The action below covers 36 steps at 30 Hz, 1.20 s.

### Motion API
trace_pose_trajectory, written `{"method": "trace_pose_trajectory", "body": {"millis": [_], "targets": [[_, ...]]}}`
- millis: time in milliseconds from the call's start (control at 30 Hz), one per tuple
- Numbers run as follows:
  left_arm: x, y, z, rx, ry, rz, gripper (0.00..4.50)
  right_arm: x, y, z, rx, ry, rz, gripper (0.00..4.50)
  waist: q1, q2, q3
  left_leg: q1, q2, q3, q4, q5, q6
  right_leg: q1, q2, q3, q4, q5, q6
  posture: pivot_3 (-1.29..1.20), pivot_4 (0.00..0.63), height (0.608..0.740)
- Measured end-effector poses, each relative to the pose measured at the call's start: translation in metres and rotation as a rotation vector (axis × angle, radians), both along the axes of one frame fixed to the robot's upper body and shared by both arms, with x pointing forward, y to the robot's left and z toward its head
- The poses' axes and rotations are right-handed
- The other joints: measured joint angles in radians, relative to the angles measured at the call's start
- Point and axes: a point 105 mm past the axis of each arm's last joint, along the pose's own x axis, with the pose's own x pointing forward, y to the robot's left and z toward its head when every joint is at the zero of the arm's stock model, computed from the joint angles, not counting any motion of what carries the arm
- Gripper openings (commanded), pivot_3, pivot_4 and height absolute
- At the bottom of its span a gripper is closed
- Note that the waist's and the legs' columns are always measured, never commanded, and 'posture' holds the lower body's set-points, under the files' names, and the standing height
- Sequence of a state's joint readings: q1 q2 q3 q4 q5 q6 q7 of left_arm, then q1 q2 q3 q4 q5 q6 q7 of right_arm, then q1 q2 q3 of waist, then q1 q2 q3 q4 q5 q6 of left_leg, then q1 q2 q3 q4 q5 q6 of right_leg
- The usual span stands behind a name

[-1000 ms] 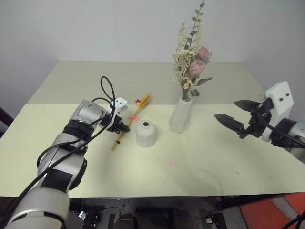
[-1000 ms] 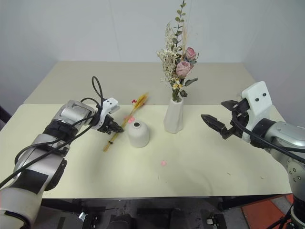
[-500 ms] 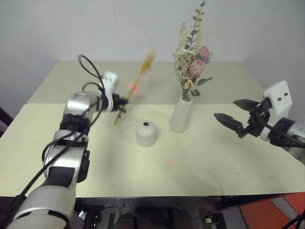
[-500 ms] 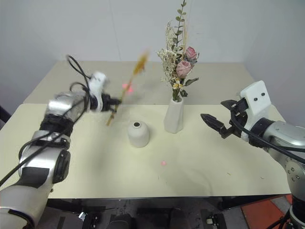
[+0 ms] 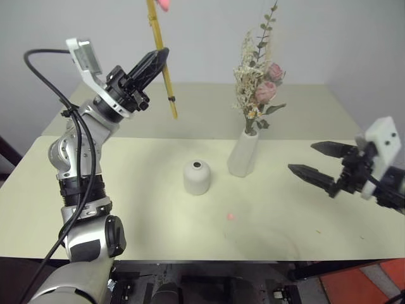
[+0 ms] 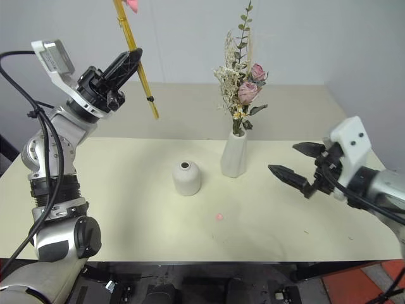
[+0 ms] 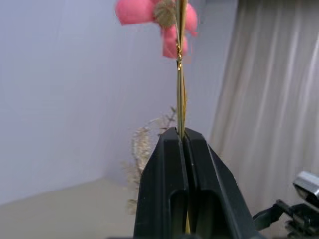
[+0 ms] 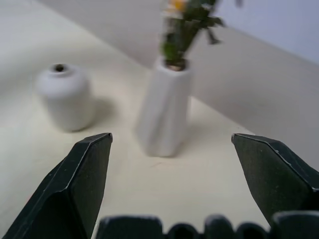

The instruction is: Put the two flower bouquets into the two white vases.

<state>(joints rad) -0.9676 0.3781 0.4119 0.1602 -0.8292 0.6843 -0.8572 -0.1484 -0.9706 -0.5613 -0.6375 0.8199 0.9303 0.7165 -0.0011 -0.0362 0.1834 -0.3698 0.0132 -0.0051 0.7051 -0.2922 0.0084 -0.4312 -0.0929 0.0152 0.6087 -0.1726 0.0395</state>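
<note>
i see a golden-yellow wheat bundle [image 5: 161, 57] with pink blossoms, and a beige dried bunch [image 5: 256, 85] with pink roses and green leaves. both vases, the short one [image 5: 196, 177] and the tall one [image 5: 243, 154], are plain matte white on the pale cream table [image 5: 126, 209]. a pink petal [image 5: 231, 216] lies there too.

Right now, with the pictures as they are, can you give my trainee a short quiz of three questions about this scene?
1. True or false: the tall vase already holds a bouquet.
2. Which tool grips the wheat bundle: A left tool, B right tool?
3. Fill in: the short vase stands with its hole ____.

Key:
1. True.
2. A. It is shut on the stalks, raised above the table; the right tool is open and holds nothing.
3. Empty.
</note>
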Motion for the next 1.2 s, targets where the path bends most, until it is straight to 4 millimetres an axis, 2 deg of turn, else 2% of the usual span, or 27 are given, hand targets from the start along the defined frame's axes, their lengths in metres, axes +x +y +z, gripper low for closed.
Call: {"method": "trace_pose_trajectory", "body": {"millis": [100,233,467,800,1000,1200], "targets": [[0.002,-0.006,-0.006,-0.015,0.04,-0.033,0.07,-0.01,0.004,-0.004,-0.016,0.009,0.024,4.5,0.0,0.0,0.0,0.004,0.0,0.0,0.0,0.0,0.0,0.006,0.0,0.0,-0.001,0.0,0.0,0.0,0.15,0.74],[0.008,-0.018,-0.018,-0.03,0.117,-0.076,0.07,-0.008,0.003,-0.006,-0.002,-0.007,-0.022,4.5,-0.003,0.0,0.0,0.005,0.0,0.0,0.0,0.0,0.0,0.006,0.0,0.0,0.0,0.0,0.0,0.0,0.15,0.74],[0.007,-0.044,-0.061,0.122,0.172,-0.137,0.07,-0.01,0.005,-0.01,0.005,-0.02,-0.059,4.5,-0.006,0.0,0.0,0.004,0.0,0.0,0.0,0.0,0.0,0.006,0.0,0.0,-0.001,-0.001,0.0,0.0,0.15,0.74],[0.007,-0.039,-0.066,0.167,0.072,-0.109,0.07,-0.011,0.005,-0.014,0.011,-0.002,-0.072,4.5,-0.007,0.0,0.0,0.003,0.0,0.0,0.0,0.0,0.001,0.006,0.0,0.0,-0.002,-0.001,-0.001,0.0,0.15,0.74],[0.017,-0.046,-0.083,0.211,0.066,-0.08,0.07,-0.006,0.006,-0.017,0.009,-0.005,-0.101,4.5,-0.004,0.0,0.0,0.003,0.0,0.0,0.0,-0.001,0.001,0.006,0.0,0.0,-0.002,-0.001,-0.001,0.0,0.15,0.74],[0.017,-0.055,-0.092,0.254,0.047,-0.097,0.07,-0.005,0.004,-0.017,0.013,-0.013,-0.125,4.5,-0.002,0.0,0.0,0.003,0.0,0.0,0.0,-0.001,0.001,0.005,0.0,0.0,-0.003,-0.001,-0.001,0.0,0.15,0.74]]}}
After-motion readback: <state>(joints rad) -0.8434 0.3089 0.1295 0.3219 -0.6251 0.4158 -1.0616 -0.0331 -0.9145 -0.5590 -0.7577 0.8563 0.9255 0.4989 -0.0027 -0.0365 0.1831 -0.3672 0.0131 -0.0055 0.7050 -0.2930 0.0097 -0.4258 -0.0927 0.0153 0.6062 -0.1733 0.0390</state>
